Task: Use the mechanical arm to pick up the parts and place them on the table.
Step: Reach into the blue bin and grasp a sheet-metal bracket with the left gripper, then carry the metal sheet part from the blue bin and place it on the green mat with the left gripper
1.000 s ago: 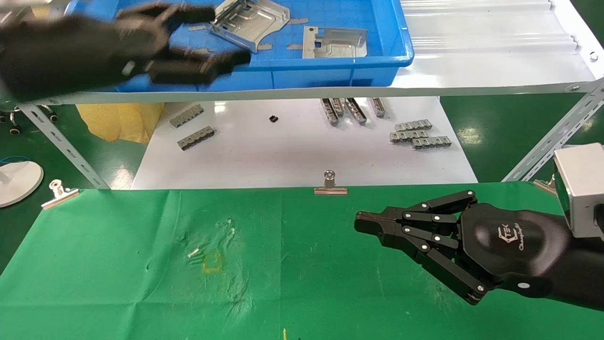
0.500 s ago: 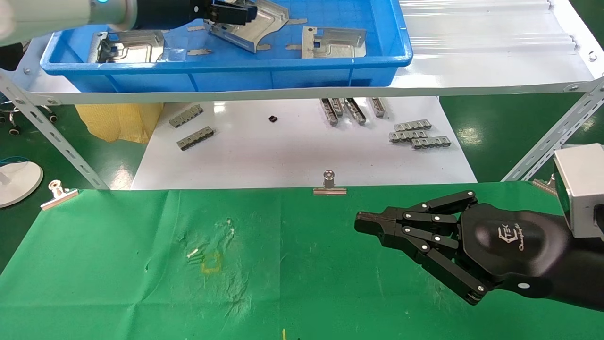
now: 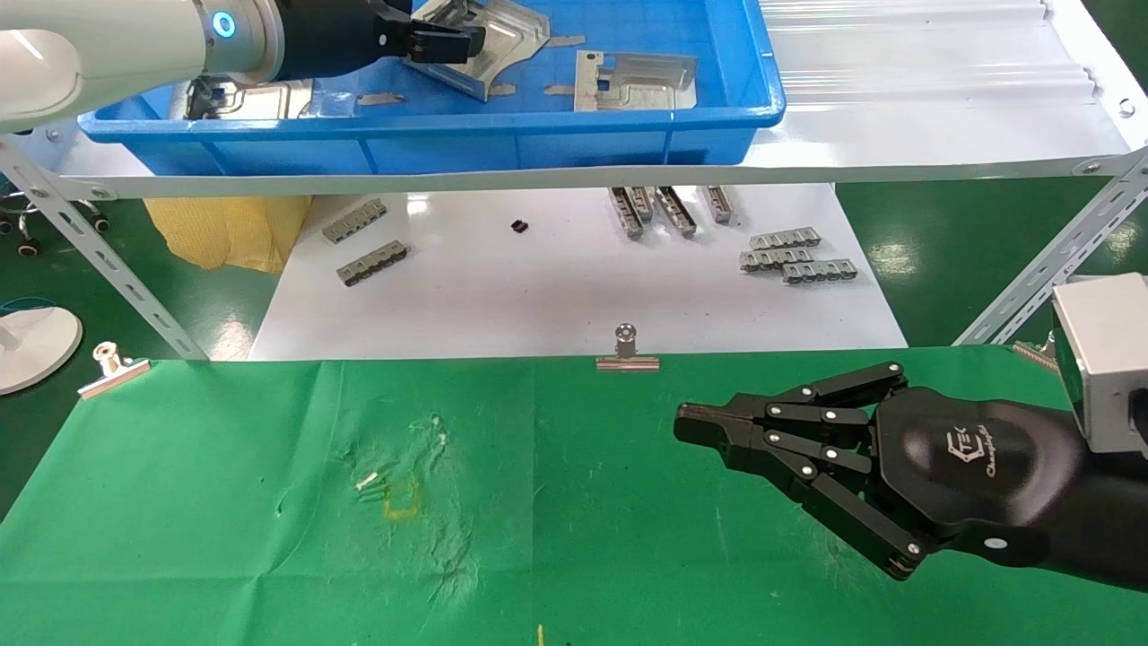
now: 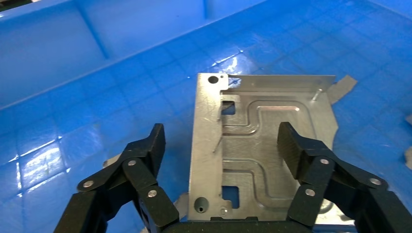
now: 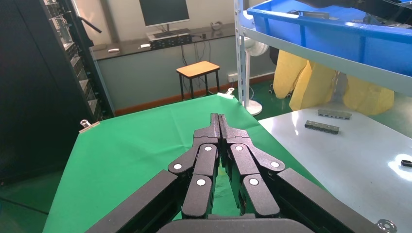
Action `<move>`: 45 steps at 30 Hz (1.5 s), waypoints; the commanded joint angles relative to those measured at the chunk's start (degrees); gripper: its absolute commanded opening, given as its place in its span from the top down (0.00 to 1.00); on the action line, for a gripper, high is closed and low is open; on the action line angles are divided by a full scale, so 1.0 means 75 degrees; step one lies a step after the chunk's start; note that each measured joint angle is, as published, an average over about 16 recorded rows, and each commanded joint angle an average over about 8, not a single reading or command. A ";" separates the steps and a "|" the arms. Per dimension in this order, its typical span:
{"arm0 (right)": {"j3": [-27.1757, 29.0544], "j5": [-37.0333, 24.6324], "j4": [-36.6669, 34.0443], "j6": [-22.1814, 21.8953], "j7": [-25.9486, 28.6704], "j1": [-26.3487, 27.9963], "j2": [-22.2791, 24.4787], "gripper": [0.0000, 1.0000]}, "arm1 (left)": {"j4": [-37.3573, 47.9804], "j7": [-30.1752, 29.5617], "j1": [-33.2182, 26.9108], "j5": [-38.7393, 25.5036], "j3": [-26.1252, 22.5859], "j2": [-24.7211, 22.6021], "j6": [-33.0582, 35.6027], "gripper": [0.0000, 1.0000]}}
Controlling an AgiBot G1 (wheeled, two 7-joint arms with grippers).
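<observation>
- Parts sit in the blue tray (image 3: pixel 556 117) on the upper shelf in my head view: one plate (image 3: pixel 489 40) lies under my left gripper (image 3: pixel 439 40), a second plate (image 3: pixel 632 81) rests flat to its right, and a third plate (image 3: pixel 260 94) shows partly behind the left arm at the tray's left end.
- Same view, my left arm reaches in from the upper left, its black claw over the first plate inside the tray; from here I cannot tell how its fingers stand.
- Same view, my right gripper (image 3: pixel 686 422) hangs high over the green table (image 3: pixel 224 538), on its right side, fingers pressed together to a point and holding nothing. Binder clips (image 3: pixel 628 352) pin the cloth's far edge, and small grey bars (image 3: pixel 794 256) lie on the white surface (image 3: pixel 538 296) beyond it.
- Left wrist view: my left gripper (image 4: pixel 221 145) is spread wide, one finger (image 4: pixel 150 150) off the plate's (image 4: pixel 257 141) edge over the tray floor (image 4: pixel 97 116), the other over the plate's opposite side. I cannot tell whether either finger touches the metal.
- Right wrist view: my right gripper (image 5: pixel 219 119) is closed tip to tip above the green table (image 5: pixel 131 150), with the blue tray (image 5: pixel 335 39) up on its shelf beyond.
</observation>
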State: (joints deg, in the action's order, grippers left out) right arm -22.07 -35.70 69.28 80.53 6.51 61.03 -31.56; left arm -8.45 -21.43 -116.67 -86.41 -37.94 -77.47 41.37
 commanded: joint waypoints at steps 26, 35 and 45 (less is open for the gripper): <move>0.0000 0.0000 0.0000 0.0000 0.0000 0.0000 0.0000 0.00 | 0.0372 0.1050 -0.0136 0.0915 0.0368 0.0250 0.0688 1.00; 0.0000 0.0000 0.0000 0.0000 0.0000 0.0000 0.0000 0.00 | 0.0169 0.2031 -0.0136 0.1769 0.0962 0.0816 0.1402 1.00; 0.0000 0.0000 0.0000 0.0000 0.0000 0.0000 0.0000 0.00 | -0.0244 0.3864 0.0328 0.2713 0.1551 0.2164 0.4254 1.00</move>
State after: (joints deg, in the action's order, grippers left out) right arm -22.07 -35.70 69.28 80.53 6.51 61.03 -31.56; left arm -10.36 7.41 -114.34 -67.05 -27.02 -61.26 73.41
